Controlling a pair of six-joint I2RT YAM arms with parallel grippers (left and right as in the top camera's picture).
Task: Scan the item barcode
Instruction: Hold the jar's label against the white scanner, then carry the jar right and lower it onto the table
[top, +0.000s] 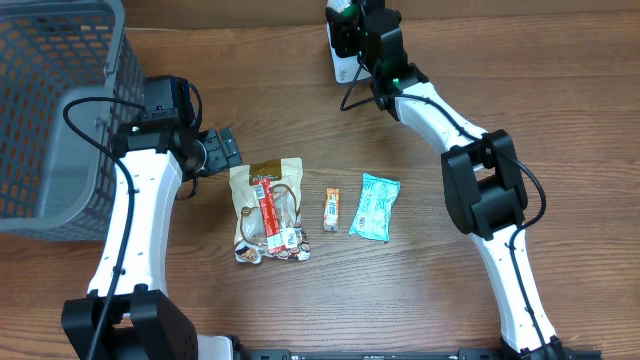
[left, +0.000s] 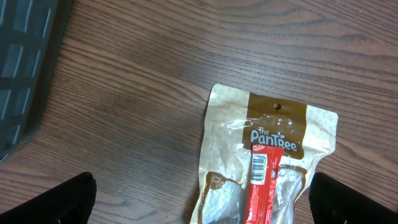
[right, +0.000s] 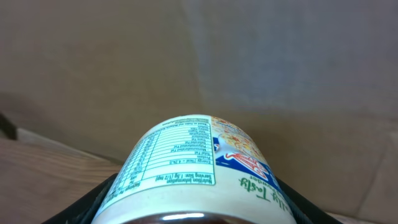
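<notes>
My right gripper (top: 352, 42) is at the far edge of the table, shut on a white cylindrical container (top: 340, 60). In the right wrist view the container (right: 193, 168) lies between the black fingers (right: 81, 208), with its nutrition table and a blue and red logo facing the camera. No barcode shows on it. My left gripper (top: 222, 152) is open just left of a beige pouch (top: 267, 205). In the left wrist view the pouch (left: 273, 124) lies below the wide-apart fingertips (left: 71, 196). A red bar (left: 261, 186) with a barcode label rests on it.
A grey mesh basket (top: 50, 100) stands at the left edge. A small orange packet (top: 332, 208) and a teal packet (top: 375, 206) lie right of the pouch. A brown cardboard wall (right: 186, 56) stands behind the table's far edge. A black cable (top: 356, 95) hangs under the right wrist.
</notes>
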